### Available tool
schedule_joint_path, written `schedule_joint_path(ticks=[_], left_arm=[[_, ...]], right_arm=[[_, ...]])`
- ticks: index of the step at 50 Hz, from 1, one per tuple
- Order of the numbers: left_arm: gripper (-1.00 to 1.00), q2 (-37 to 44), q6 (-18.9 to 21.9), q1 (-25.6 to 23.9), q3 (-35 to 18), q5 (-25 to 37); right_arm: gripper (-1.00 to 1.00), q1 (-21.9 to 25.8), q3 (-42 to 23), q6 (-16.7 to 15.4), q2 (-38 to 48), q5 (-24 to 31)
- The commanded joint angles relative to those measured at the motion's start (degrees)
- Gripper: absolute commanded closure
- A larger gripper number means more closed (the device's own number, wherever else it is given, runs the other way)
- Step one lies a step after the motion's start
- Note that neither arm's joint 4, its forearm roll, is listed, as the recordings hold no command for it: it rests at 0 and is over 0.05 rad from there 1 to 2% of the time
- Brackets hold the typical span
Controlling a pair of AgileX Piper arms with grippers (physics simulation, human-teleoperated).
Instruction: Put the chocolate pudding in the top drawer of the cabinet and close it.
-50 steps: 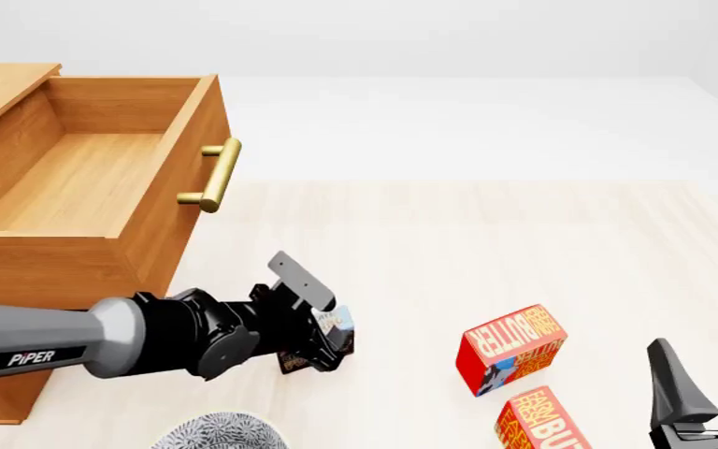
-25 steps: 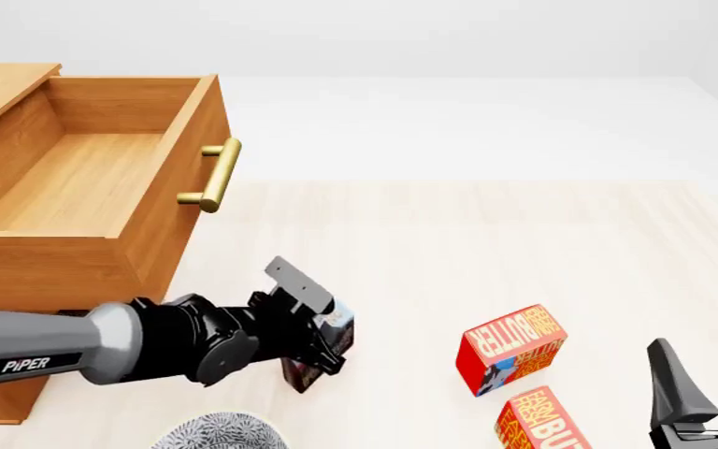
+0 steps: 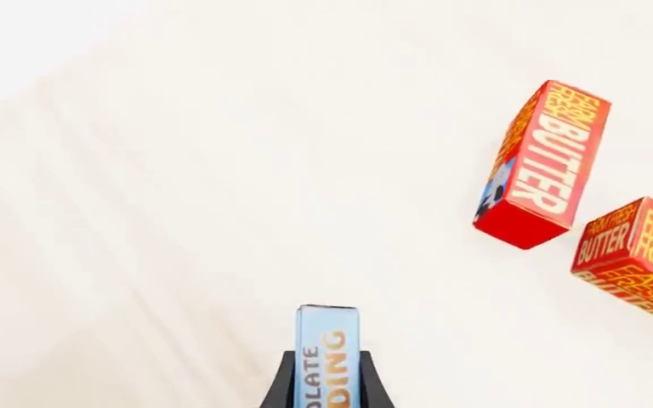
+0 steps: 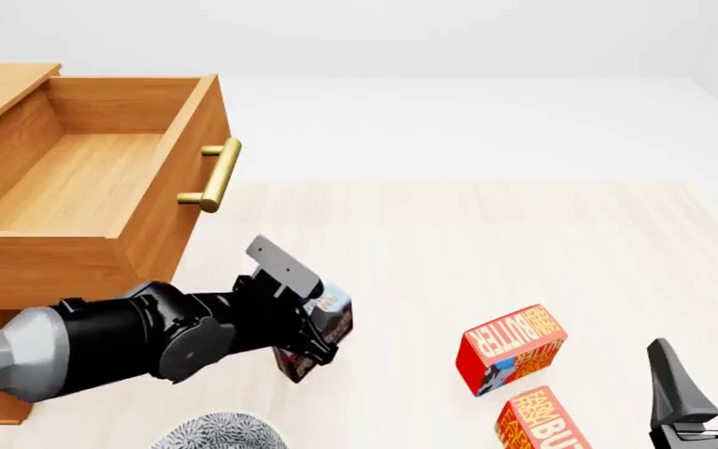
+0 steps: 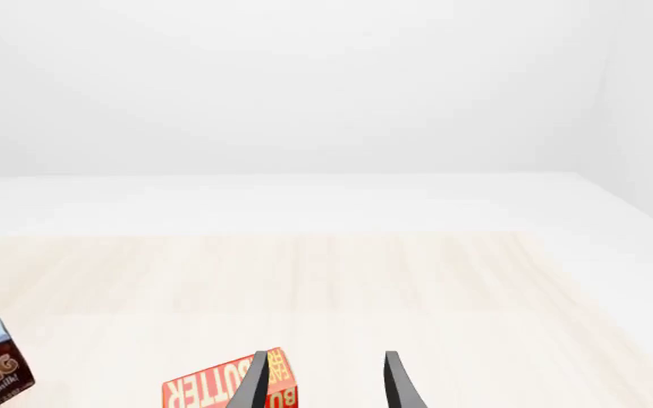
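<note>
My left gripper [image 4: 315, 327] sits in the lower left of the front view, its black fingers clamped on the chocolate pudding [image 4: 330, 320], a thin box with a light blue top and dark brown lower half. From the left wrist camera I see the narrow blue edge of that box [image 3: 326, 353] pinched between the two dark fingers, with part of its dark brown lettering showing. The box looks lifted off the table [image 4: 484, 243], though I cannot be certain of that.

Above and to the left of the gripper stands the cabinet [image 4: 10, 79], light-brown wood, at the left edge of the frame. Its top drawer [image 4: 85, 182] is pulled out and I can see bare wood inside. The brass bar handle [image 4: 213, 175] is on the drawer front.

At the lower right of the front view, two red-orange butter boxes [image 4: 511, 349] rest near each other on the table. My right gripper [image 4: 709, 379] is at the bottom right corner, its fingers spread apart and holding nothing. A patterned round object [image 4: 222, 435] shows at the bottom edge.
</note>
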Motion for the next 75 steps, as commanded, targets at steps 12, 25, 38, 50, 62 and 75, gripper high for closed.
schedule_joint_path(ticks=[12, 25, 38, 50, 62, 75], left_arm=[[1.00, -9.31, 4.91, -2.68, -4.35, 8.11], [1.00, -12.24, 4.68, -7.10, -7.83, 11.99], [1.00, -14.22, 6.95, -9.89, -10.23, 14.43], [1.00, -16.26, 8.28, -11.29, -12.60, 16.88], [1.00, -18.26, 10.19, -11.80, -15.61, 19.46], [1.00, -20.20, 11.89, -11.87, -18.32, 21.77]], right_arm=[[-1.00, 0.00, 0.00, 0.01, 0.00, 0.00], [-1.00, -0.02, 0.00, 0.01, 0.01, 0.00], [-1.00, 0.00, 0.00, 0.01, 0.00, 0.00], [-1.00, 0.00, 0.00, 0.00, 0.01, 0.00], [-1.00, 0.00, 0.00, -0.01, 0.01, 0.00], [-1.00, -0.01, 0.00, 0.01, 0.01, 0.00]])
